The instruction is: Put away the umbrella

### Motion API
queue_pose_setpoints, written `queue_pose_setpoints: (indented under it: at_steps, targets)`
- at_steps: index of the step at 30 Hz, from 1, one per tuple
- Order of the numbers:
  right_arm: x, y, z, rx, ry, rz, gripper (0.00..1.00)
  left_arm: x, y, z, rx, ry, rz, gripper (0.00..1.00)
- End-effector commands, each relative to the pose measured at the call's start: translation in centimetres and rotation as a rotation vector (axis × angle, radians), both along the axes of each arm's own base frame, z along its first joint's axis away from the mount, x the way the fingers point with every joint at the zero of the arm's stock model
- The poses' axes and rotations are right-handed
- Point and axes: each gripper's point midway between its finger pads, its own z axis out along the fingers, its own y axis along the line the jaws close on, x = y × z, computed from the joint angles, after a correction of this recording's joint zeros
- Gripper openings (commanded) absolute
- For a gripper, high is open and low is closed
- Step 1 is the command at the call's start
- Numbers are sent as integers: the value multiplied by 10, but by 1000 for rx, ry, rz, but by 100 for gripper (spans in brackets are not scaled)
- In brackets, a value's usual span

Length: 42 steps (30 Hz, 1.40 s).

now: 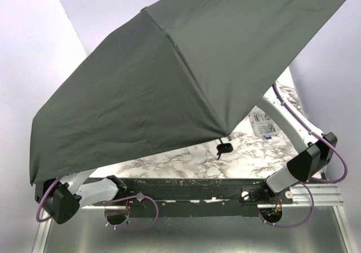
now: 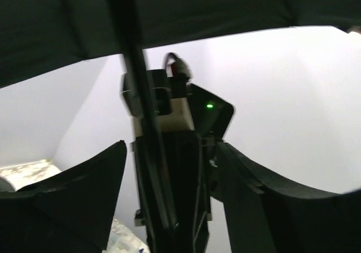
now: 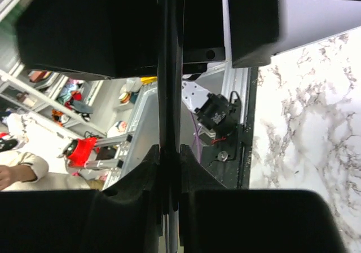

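Wide-open umbrella (image 1: 169,84) roofs the table (image 1: 186,165) from left edge to far right corner. Room to pass only low along the near edge and right side, where a small packet (image 1: 263,123) lies.

Open black fabric umbrella (image 1: 169,84) hangs over white marble-pattern table (image 1: 186,165), canopy low at near left, high at far right. Small clear printed packet (image 1: 262,123) lies on table, far right. Thin dark umbrella shaft (image 3: 169,67) passes between spread fingers of left gripper (image 2: 169,149) and sits pinched in right gripper (image 3: 169,150).
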Motion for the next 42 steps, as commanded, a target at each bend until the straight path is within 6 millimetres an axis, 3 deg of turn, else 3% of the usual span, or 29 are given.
queue_pose_setpoints:
  at_steps: [1,2,4,6,10,12,16,20,23,28,29,31,32,34,35,37,38,40,42]
  targets:
    - [-26,-15,30,86,-113,90,1,-33,-4,39,-52,-182,-142,53]
    - [-27,-15,29,86,-114,91,1,-34,-6,42,-53,-191,-155,32]
    - [-26,-16,28,87,-117,84,1,-35,-9,43,-46,-208,-177,1]
    - [-20,-14,27,86,-124,48,3,-30,-9,40,-31,-184,-159,0]
    - [17,-14,9,-22,-273,-188,55,-9,-7,30,121,-49,31,0]
    - [28,-16,9,-49,-322,-252,62,-2,-4,28,166,19,113,0]
    - [30,-11,16,-29,-316,-239,64,11,-5,26,224,120,228,0]
    - [37,-5,15,-32,-307,-258,62,18,-10,27,254,148,295,0]
    - [41,-3,16,-30,-293,-274,56,21,-15,29,262,148,316,0]
    - [36,0,20,-2,-246,-239,55,22,-25,28,272,143,302,0]
    - [35,1,20,3,-236,-229,48,22,-26,28,272,143,299,0]
    - [30,1,21,16,-219,-206,10,21,-28,27,275,140,291,0]
    - [27,1,22,24,-205,-187,1,18,-27,28,267,130,284,0]
    - [18,0,23,43,-175,-143,1,10,-26,30,230,95,249,0]
    - [13,-1,23,51,-152,-115,1,4,-26,30,213,68,216,13]
    - [6,-4,24,69,-122,-73,1,-8,-19,31,144,21,143,51]
    - [0,-6,24,69,-92,-48,1,-12,-16,31,117,-7,96,64]
    - [-7,-8,27,90,-78,-3,1,-21,-9,26,70,-48,-16,80]
    - [-15,-11,30,114,-61,40,1,-29,-2,26,24,-107,-106,84]
